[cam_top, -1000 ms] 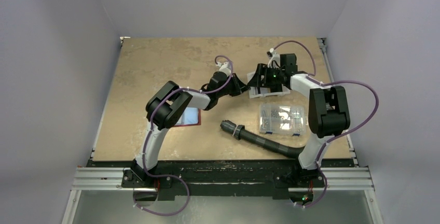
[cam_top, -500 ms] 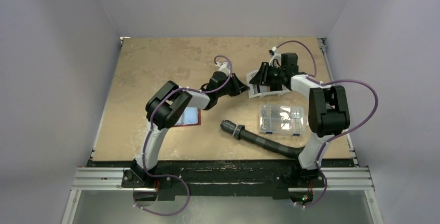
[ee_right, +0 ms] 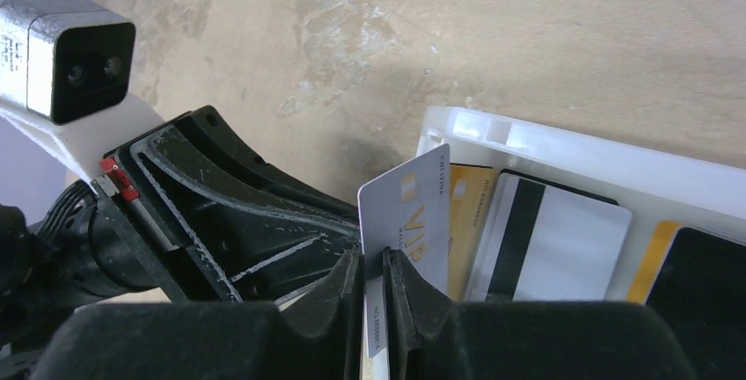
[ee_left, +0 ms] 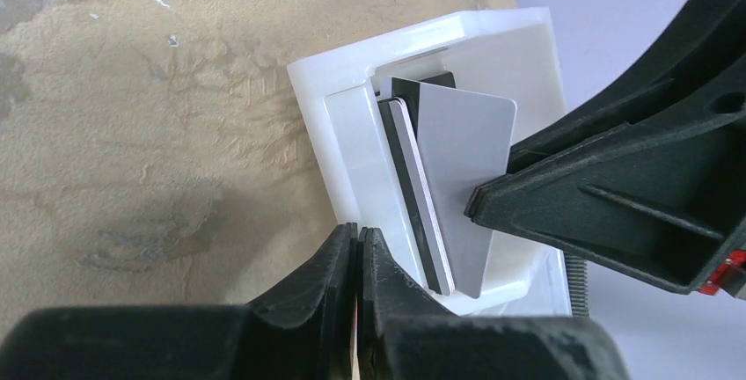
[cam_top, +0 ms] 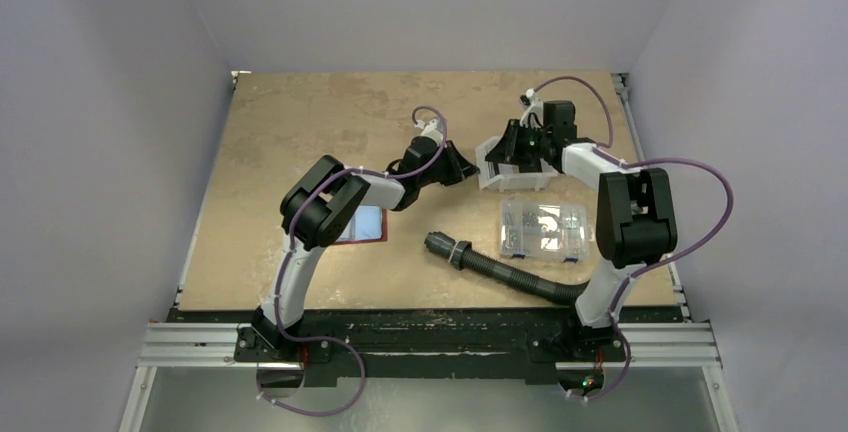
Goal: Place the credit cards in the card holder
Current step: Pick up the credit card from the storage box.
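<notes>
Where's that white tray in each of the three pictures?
Top external: white tray, right of centre, beyond the clear box.
Left wrist: tray, centre to right.
Right wrist: tray, right half.
Shared landmark, wrist views: pale card pinched by the right pincer.

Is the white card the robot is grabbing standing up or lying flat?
Standing up. The pale card sits on its edge over the white tray, pinched by the right tool.
</notes>
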You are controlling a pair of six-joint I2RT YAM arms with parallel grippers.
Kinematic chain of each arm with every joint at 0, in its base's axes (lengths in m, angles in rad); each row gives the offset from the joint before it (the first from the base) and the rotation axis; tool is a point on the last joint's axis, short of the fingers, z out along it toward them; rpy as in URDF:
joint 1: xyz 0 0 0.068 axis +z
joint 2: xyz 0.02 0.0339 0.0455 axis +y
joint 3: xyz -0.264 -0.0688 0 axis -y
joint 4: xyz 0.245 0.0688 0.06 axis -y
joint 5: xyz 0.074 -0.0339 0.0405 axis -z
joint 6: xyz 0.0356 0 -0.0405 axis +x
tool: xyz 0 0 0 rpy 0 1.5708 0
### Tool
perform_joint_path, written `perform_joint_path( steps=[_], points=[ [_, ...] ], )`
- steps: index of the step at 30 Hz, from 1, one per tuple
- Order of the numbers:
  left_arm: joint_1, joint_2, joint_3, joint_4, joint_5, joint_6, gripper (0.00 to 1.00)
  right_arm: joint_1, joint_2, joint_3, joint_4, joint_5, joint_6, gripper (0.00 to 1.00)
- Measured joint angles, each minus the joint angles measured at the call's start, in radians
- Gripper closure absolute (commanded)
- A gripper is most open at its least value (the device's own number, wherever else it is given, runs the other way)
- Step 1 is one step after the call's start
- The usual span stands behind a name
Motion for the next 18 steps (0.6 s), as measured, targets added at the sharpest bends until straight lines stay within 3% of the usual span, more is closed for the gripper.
perform_joint_path(
  steps=[4, 6, 10, 14, 18],
  points=[
    [-0.001, 0.002, 0.035, -0.056, 0.009, -0.006, 0.99, 0.002, -0.030, 0.034, -0.092, 0.079, -0.029, 1.00],
    [-0.002, 0.006, 0.056, -0.086, 0.017, -0.007, 0.82, 0.004, -0.037, 0.071, -0.144, 0.135, -0.046, 1.00],
    [-0.003, 0.006, 0.072, -0.130, 0.050, -0.015, 0.36, 0.009, -0.051, 0.157, -0.248, 0.256, -0.084, 1.00],
    [0.003, -0.021, 0.055, -0.170, 0.092, -0.020, 0.19, 0.014, -0.071, 0.249, -0.305, 0.334, -0.120, 1.00],
    [0.049, -0.143, -0.056, -0.174, 0.192, -0.040, 0.14, 0.022, -0.158, 0.262, -0.337, 0.362, -0.130, 1.00]
  ],
)
